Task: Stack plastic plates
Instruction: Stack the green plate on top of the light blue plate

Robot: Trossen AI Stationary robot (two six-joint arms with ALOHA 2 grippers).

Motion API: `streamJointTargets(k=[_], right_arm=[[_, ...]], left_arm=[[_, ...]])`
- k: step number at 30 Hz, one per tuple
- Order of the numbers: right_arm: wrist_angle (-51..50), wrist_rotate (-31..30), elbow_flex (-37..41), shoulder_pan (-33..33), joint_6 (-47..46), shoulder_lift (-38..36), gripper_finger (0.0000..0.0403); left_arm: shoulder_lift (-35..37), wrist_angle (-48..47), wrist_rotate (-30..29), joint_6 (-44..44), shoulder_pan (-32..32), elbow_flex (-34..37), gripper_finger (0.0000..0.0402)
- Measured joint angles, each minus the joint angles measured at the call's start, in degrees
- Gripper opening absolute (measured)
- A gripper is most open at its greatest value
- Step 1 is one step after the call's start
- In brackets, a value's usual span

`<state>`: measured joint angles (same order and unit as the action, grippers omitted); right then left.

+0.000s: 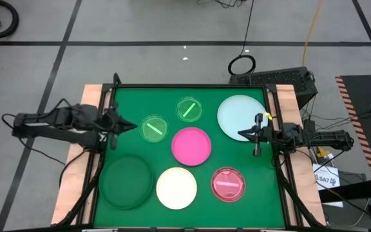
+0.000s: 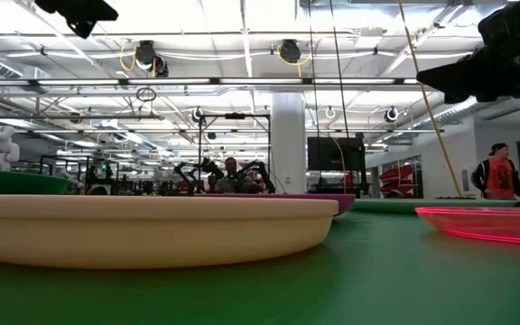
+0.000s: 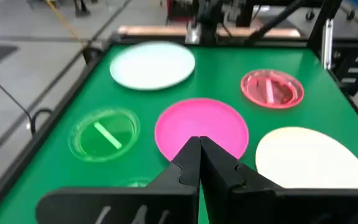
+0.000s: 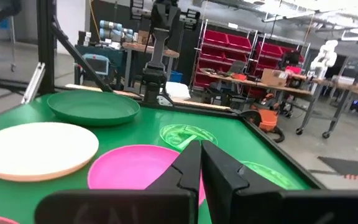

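Observation:
Several plastic plates lie flat and apart on the green mat (image 1: 127,96). The larger ones are pale blue (image 1: 241,116), magenta (image 1: 191,145), cream (image 1: 176,187) and dark green (image 1: 127,182). The smaller, striped ones are a translucent pink (image 1: 227,183) and two green (image 1: 154,128) (image 1: 189,109). My left gripper (image 1: 133,125) hangs shut over the mat's left edge, beside the nearer green plate. It touches nothing. My right gripper (image 1: 239,134) is shut at the right edge, above the pale blue plate's near rim. In the wrist views both pairs of fingers (image 3: 199,149) (image 4: 201,152) are closed on nothing.
A black frame (image 1: 108,96) borders the mat on a wooden table top (image 1: 76,180). A large black case and cables lie beyond the far right corner. In the low view a person (image 2: 497,176) stands far off in the room behind.

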<state>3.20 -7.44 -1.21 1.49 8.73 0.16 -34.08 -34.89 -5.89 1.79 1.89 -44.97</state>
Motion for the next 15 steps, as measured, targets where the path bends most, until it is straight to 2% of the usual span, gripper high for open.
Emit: streamJointTargets(k=[11, 15], right_arm=[[0.02, 0.00, 0.02, -0.01, -9.12, 0.00, 0.0009], [0.01, 0.01, 0.01, 0.00, -9.82, 0.00, 0.0009]], left_arm=[[-8.41, -0.08, 0.14, 6.60, 3.10, 0.00, 0.0007], [-11.90, -0.05, -2.90, 10.54, 5.91, 0.00, 0.0027]])
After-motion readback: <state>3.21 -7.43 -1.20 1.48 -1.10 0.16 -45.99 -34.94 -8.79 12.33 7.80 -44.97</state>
